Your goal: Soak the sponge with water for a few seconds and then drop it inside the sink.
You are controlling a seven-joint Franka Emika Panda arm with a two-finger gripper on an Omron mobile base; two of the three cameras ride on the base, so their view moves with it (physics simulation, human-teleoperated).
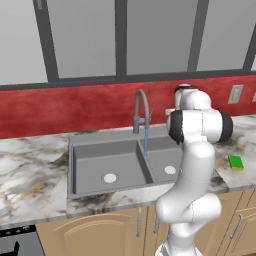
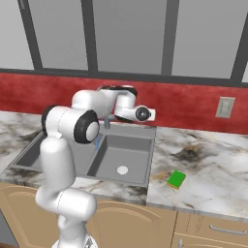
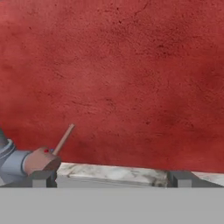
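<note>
Water (image 1: 146,142) is running: a thin blue stream falls from the arched faucet (image 1: 141,107) toward the divider region of the sink (image 1: 95,165), so the tap is on and the soaking source is ready. The sponge (image 2: 176,179) lies flat on the bench, green face up, to the right of the sink and near the front edge, well apart from the stream and untouched. The gripper (image 3: 111,178) sits up near the faucet at the back of the sink, facing the red backsplash (image 3: 131,78); in the hand view the faucet lever (image 3: 64,139) shows at lower left, which fits a hand placed there to work the tap, not to pick anything up. The jaws stand wide apart with nothing between them. Judgement: the task is at an early stage, with the sponge not yet fetched. The next move calls for swinging right and down to the sponge, then closing across its short sides.
</note>
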